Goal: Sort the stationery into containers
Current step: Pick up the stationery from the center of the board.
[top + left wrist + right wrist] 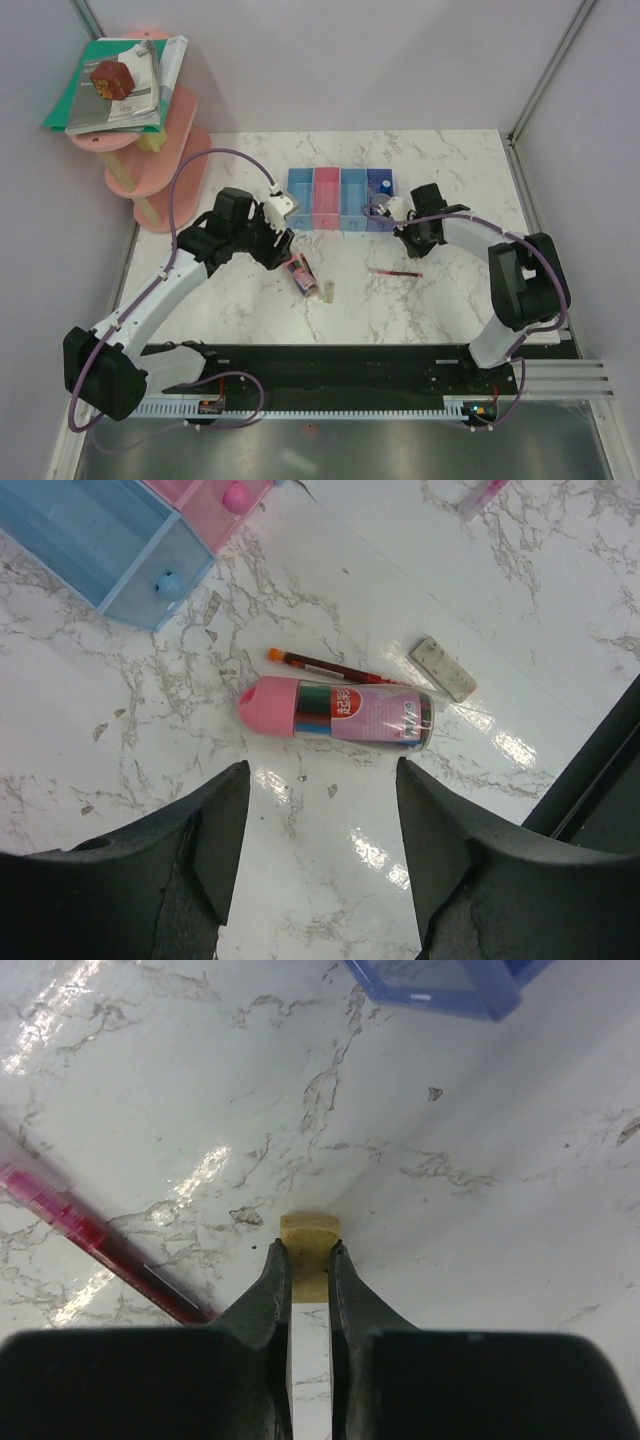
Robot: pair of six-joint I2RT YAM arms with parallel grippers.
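The four joined trays (340, 198) stand at the table's middle back, coloured light blue, pink, light blue and darker blue. My left gripper (322, 770) is open and empty just short of the pink-capped tube (335, 708), which lies on its side. A thin pen with an orange tip (320, 665) lies right behind the tube, and a pale block (443, 667) lies beyond. My right gripper (310, 1248) is shut on a small tan block (309, 1232) low over the marble. A red pen (90, 1240) lies to its left. In the top view the right gripper (411, 243) is in front of the darker blue tray (450, 985).
A tiered pink round shelf (150, 170) with stacked books and a brown block (112, 78) stands at the back left. A blue-capped item (384, 185) sits in the darker blue tray. The table's black front strip (330, 365) lies near the arm bases.
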